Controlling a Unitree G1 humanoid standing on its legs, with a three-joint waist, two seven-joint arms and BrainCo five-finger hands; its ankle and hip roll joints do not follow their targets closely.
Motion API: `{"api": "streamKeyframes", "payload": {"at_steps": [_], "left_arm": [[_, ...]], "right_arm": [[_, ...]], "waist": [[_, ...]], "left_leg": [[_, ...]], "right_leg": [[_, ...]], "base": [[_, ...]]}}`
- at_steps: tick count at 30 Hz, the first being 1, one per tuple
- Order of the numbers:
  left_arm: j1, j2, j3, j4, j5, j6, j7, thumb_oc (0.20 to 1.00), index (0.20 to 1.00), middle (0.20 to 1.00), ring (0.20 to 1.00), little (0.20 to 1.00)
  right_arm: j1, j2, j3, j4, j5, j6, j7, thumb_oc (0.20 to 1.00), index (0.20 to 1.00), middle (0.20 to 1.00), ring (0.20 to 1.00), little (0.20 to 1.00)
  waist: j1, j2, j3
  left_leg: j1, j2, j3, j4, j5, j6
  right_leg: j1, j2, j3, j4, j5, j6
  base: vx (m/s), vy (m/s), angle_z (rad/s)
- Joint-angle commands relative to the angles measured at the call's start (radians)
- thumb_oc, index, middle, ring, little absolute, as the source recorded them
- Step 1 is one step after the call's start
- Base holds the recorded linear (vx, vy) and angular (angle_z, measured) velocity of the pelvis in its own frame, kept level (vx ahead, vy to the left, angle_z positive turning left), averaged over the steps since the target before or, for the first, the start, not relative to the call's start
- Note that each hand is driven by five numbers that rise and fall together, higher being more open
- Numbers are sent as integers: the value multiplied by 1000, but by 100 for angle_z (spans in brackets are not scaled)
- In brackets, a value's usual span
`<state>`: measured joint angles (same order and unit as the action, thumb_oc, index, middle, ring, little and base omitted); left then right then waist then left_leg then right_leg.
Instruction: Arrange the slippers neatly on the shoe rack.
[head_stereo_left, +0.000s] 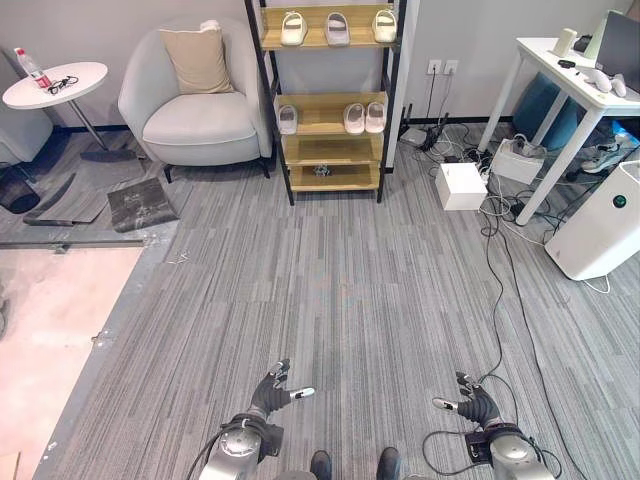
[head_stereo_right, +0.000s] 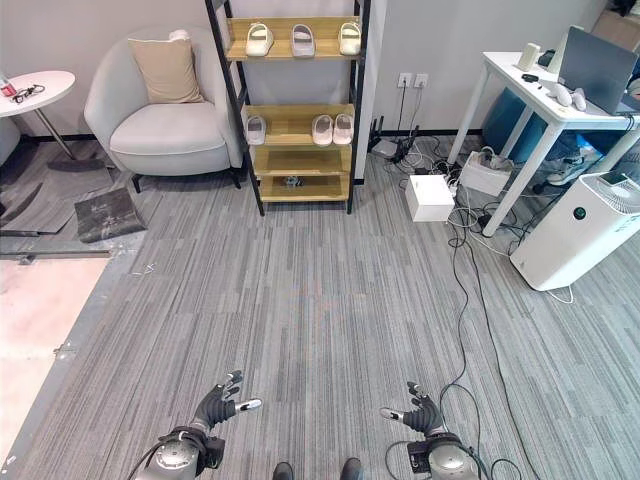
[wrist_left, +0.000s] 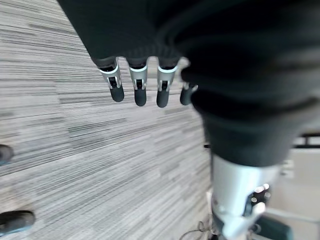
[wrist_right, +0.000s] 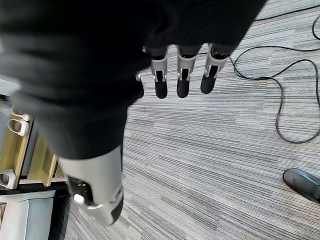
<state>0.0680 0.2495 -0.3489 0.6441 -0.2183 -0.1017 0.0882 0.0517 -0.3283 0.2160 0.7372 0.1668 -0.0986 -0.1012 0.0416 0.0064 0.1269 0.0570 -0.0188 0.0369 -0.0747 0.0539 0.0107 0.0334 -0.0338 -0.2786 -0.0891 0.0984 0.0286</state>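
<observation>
A wooden shoe rack (head_stereo_left: 330, 115) with a black frame stands against the far wall. Its top shelf holds three pale slippers (head_stereo_left: 337, 28) in a row. On the second shelf one slipper (head_stereo_left: 287, 119) sits at the left and a pair (head_stereo_left: 365, 117) at the right. The lower shelves hold a small dark item (head_stereo_left: 321, 170). My left hand (head_stereo_left: 272, 391) and right hand (head_stereo_left: 474, 403) hang low over the carpet near the bottom edge, far from the rack, both open with straight fingers (wrist_left: 137, 87) and nothing in them.
A grey armchair (head_stereo_left: 195, 100) with a beige cushion stands left of the rack, a round white side table (head_stereo_left: 55, 85) further left. A white box (head_stereo_left: 460, 185), cables (head_stereo_left: 495, 260), a white desk (head_stereo_left: 570, 80) and a white appliance (head_stereo_left: 605, 225) crowd the right side.
</observation>
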Motion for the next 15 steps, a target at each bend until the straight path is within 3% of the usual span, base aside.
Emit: {"api": "streamKeyframes", "payload": {"at_steps": [1, 15], "left_arm": [[-74, 1, 22, 40, 26, -24, 24, 1000, 1000, 1000, 1000, 1000], [-56, -18, 33, 56, -13, -23, 30, 1000, 1000, 1000, 1000, 1000]], "right_arm": [[-36, -7, 4, -60, -25, -20, -7, 1000, 1000, 1000, 1000, 1000], [-28, 3, 18, -87, -28, -22, -3, 1000, 1000, 1000, 1000, 1000]], "waist": [[17, -37, -13], [13, -34, -11]], "left_leg": [[0, 19, -66, -8, -45, -55], [13, 18, -63, -11, -46, -54]], "right_leg": [[83, -59, -3, 2, -128, 90], [89, -57, -2, 2, -131, 88]], "base": [[0, 0, 0], [0, 0, 0]]}}
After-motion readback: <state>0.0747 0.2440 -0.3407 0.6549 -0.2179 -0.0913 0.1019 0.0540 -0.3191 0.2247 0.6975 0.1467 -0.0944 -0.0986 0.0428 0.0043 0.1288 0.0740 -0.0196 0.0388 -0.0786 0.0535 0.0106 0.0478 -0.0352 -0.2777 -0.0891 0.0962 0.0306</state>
